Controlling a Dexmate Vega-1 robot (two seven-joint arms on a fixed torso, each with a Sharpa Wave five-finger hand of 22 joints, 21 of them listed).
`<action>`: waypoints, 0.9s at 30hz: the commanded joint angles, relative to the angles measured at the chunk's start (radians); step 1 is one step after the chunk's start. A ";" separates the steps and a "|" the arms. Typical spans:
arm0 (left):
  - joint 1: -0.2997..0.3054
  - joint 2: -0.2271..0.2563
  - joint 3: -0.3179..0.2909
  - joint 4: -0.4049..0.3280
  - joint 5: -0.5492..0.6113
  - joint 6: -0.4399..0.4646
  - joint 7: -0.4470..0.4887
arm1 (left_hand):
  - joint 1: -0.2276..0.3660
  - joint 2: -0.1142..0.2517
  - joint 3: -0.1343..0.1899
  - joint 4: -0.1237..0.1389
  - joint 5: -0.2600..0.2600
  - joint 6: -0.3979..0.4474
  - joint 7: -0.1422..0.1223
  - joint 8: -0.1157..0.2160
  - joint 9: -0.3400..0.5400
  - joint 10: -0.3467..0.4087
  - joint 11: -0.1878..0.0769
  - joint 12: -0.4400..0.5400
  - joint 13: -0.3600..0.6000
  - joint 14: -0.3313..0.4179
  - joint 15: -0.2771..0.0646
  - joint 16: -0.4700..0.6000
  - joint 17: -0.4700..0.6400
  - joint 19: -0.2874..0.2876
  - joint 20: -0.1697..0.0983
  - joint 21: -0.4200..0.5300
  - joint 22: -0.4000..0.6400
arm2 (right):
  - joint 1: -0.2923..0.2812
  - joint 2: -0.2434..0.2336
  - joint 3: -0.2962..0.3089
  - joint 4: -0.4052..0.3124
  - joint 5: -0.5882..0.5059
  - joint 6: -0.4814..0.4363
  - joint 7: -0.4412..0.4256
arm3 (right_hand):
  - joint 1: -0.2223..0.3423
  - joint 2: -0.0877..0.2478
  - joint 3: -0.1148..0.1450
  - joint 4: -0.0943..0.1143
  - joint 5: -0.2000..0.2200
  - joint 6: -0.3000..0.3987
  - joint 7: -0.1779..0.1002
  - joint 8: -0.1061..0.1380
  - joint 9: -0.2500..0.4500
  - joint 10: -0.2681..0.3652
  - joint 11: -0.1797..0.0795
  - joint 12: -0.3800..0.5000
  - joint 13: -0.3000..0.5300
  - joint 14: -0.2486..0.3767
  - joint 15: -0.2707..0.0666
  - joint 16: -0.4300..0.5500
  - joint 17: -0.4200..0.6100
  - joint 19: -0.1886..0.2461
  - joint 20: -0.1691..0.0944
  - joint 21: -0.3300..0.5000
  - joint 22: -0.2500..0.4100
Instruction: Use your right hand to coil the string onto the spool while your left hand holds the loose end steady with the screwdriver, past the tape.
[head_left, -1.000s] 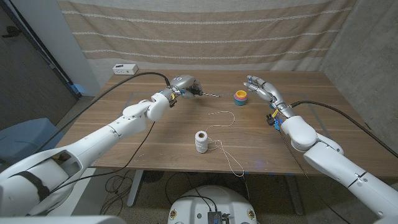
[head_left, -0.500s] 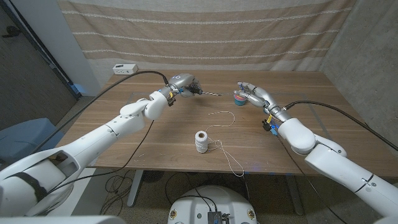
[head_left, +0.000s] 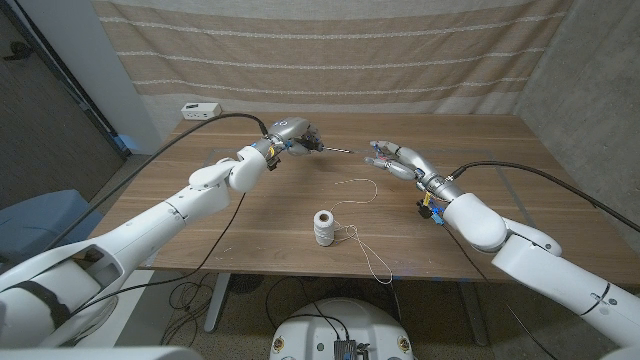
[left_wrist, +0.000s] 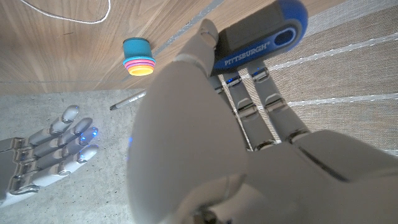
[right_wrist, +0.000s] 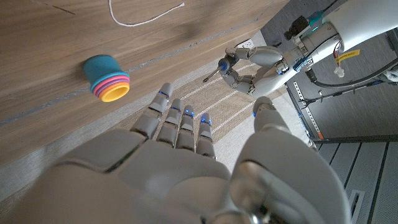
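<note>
From my head, my right hand (head_left: 396, 160) covers the stack of nesting cups (right_wrist: 107, 78) behind it, so I cannot tell there how near my fingers are. My left hand (head_left: 293, 135) hides most of the screwdriver (head_left: 322, 147); in its wrist view my palm blocks the handle's lower part, but the tip can be made out. The string (head_left: 362, 232) runs off the table's (head_left: 500, 190) front edge, its end lost.

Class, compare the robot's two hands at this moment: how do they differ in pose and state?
The left hand grips a screwdriver; the right hand holds nothing. The left hand's fingers curl around the handle; the right hand's fingers are spread. Both hover above the table, at its far side.
</note>
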 joint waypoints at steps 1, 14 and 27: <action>0.008 0.010 -0.011 -0.021 0.001 0.006 -0.008 | 0.124 0.129 0.001 0.007 0.008 0.121 0.101 0.015 0.047 0.003 0.003 0.006 0.008 0.042 -0.077 -0.002 0.194 0.071 -0.199 0.061 0.006 | -0.024 -0.062 -0.014 -0.098 -0.040 -0.089 0.037 | -0.006 -0.008 -0.002 0.006 -0.004 -0.001 -0.003 -0.006 0.002 -0.003 0.002 -0.005 0.002 0.000 -0.003 -0.003 0.002 0.006 0.003 0.000 0.004; 0.015 0.033 -0.023 -0.060 -0.003 -0.015 -0.044 | 0.125 0.129 0.001 0.008 0.008 0.119 0.102 0.013 0.048 0.004 0.002 0.004 0.019 0.044 -0.079 -0.007 0.200 0.066 -0.198 0.068 0.006 | -0.009 -0.094 -0.074 -0.170 -0.110 -0.166 0.082 | -0.007 -0.023 -0.008 0.004 -0.007 -0.023 -0.009 -0.016 0.003 -0.020 -0.004 -0.016 0.003 -0.005 -0.004 -0.010 0.001 0.004 0.007 -0.003 0.004; 0.029 0.048 -0.045 -0.068 -0.011 -0.036 -0.044 | 0.125 0.130 0.001 0.009 0.008 0.118 0.099 0.012 0.051 0.002 0.001 0.001 0.030 0.043 -0.077 -0.013 0.205 0.062 -0.198 0.074 0.006 | 0.094 -0.084 -0.203 -0.238 -0.233 -0.313 0.203 | 0.007 -0.031 -0.006 -0.006 -0.005 -0.030 -0.010 -0.018 0.003 -0.029 -0.007 -0.021 0.004 -0.008 -0.009 -0.016 -0.001 -0.002 0.007 -0.008 0.004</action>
